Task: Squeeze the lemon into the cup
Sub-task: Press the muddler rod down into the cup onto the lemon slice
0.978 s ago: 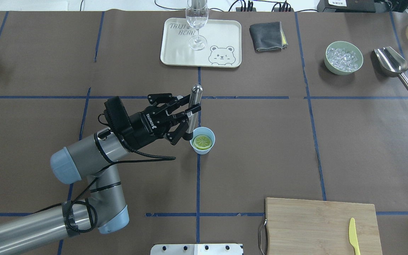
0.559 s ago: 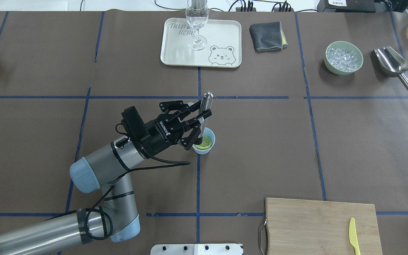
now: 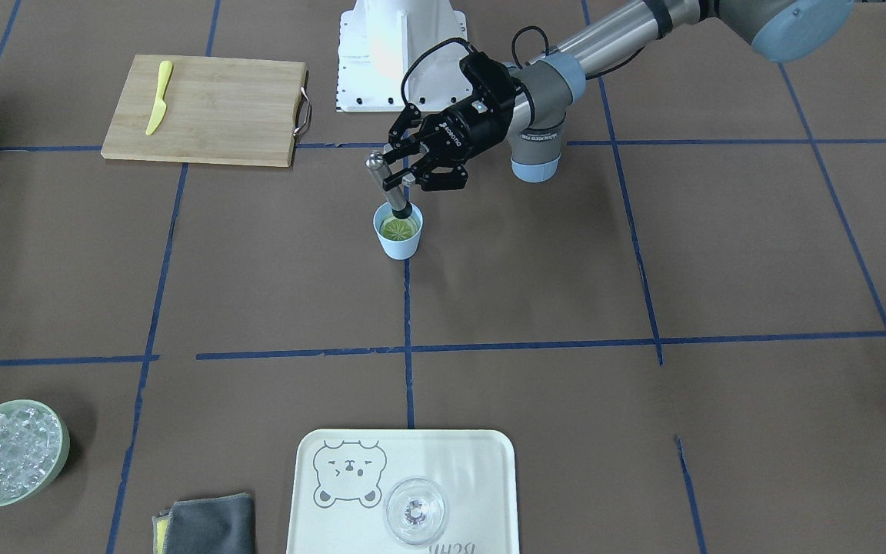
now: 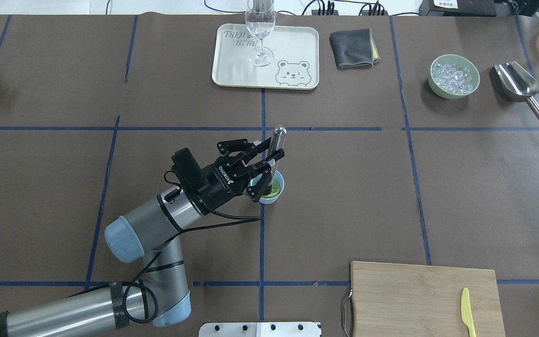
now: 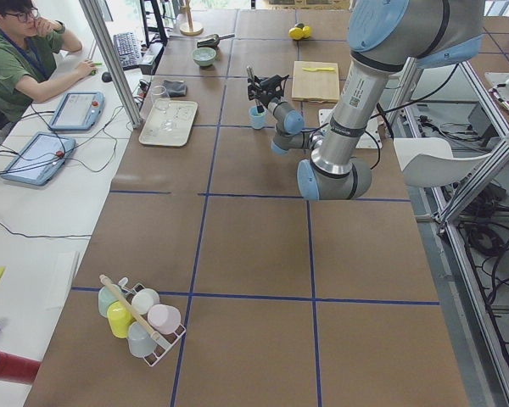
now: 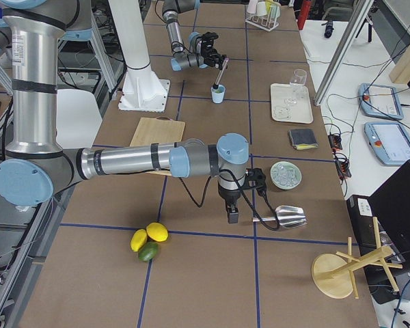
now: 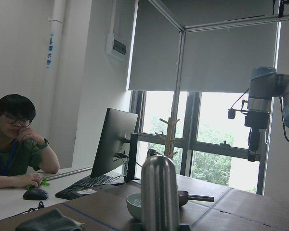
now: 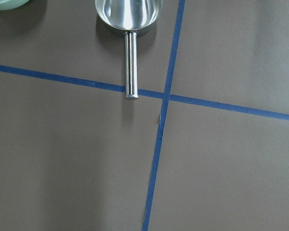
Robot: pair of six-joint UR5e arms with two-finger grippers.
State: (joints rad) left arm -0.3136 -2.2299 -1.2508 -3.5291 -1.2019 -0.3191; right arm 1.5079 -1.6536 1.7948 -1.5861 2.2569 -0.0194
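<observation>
At the table's centre, on a blue tape line, you find the cup (image 3: 398, 238) upright, with the lemon (image 3: 395, 229) lying inside it, cut face up. On the robot's right side a green bowl (image 4: 454, 95) holds ice, and a steel scoop (image 4: 516, 79) lies just beside it. A clear glass (image 4: 261, 28) stands on the bear-printed tray (image 4: 297, 56); you cannot tell whether it holds liquid.

The left end effector (image 4: 272, 153) is clamped on a metal muddler (image 4: 278, 135), gripping the shaft about mid-length. The muddler leans, with its dark lower tip just above the cup's mouth, not yet on the lemon's face. The right end effector (image 6: 231, 217) hangs near the scoop's handle. It shows only in the side camera, with its fingers apart.

From overhead, the left end effector covers most of the cup, and only a sliver of lemon shows.
</observation>
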